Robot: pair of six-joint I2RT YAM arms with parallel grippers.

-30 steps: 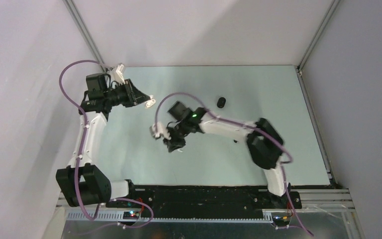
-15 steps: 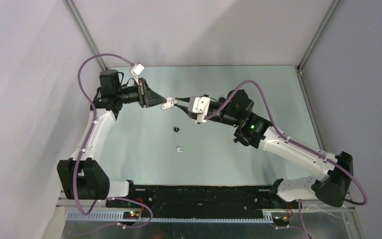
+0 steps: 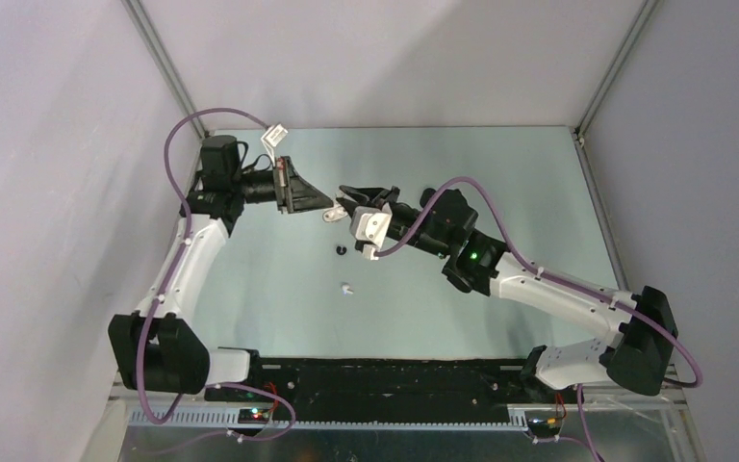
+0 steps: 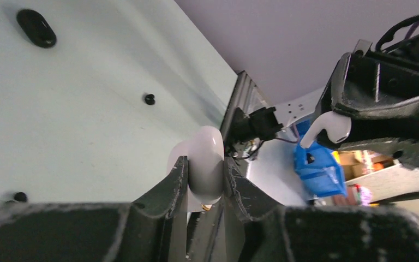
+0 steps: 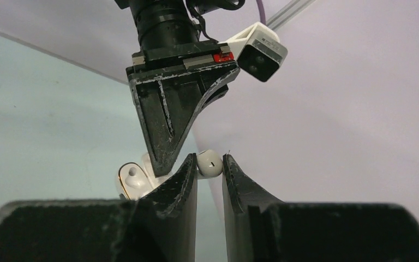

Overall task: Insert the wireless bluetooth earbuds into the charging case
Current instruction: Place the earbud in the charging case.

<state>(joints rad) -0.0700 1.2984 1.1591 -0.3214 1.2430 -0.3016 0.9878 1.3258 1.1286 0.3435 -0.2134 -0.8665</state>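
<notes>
I have the left gripper (image 4: pixel 203 170) clamped on the white case (image 4: pixel 201 146) and hold it up above the table (image 3: pixel 500 173). In the right wrist view the lid is open and the gold-rimmed hollow faces my other hand. The right gripper (image 5: pixel 209 164) is pressed together on one white earbud (image 4: pixel 327 126), with the round head between the fingers and the short stem sticking out. This earbud is just beside the mouth of the case, a little above it, and as far as I can judge they do not touch.

So I think nothing is inserted yet, though I cannot see well inside the hollow. Below both hands a second white earbud (image 3: pixel 346 288) and a black earbud (image 3: pixel 341 250) lie on the table, apart from each other. Well beyond the left fingers lies the black case (image 4: pixel 35 27), and it seems closed. The other black earbud I cannot find with certainty. In my judgement the work is at the first of four insertions, and the black pair is untouched.
</notes>
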